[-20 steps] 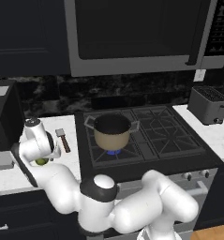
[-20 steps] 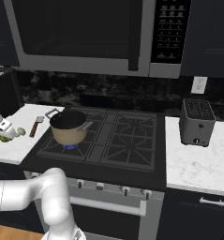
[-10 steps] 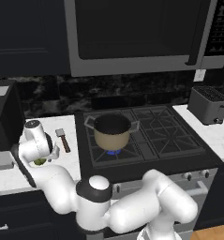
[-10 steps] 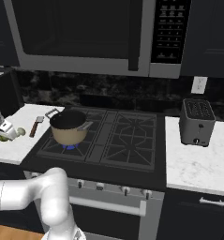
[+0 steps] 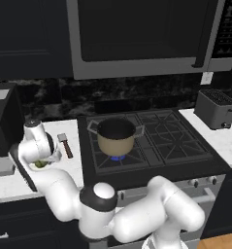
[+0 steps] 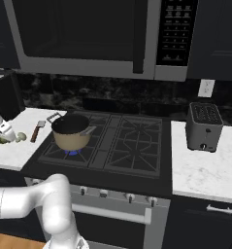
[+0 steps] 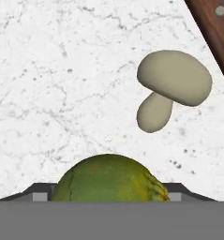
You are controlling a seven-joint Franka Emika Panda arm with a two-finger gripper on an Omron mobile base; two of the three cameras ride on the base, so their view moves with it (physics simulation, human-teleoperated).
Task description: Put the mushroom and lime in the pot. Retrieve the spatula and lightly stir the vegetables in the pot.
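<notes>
At the far left of the left base view, the gripper rises from the white counter with the lime, a green patch just under the hand. In the hand view the lime sits at bottom centre between the finger tips, whose corners show either side of it; the jaws are holding it. Up and to the right of it in that view lies the mushroom on its side, close by but apart, and the spatula handle cuts across the upper right corner. In the left base view the spatula lies just right of the hand, and further right the pot stands on the stove's front left burner, over a blue flame, its dark inside seemingly bare. The right base view has the lime and mushroom at its left edge. The step appears to be the first pickup, of the lime; next, more lift and a carry rightward to the pot.
</notes>
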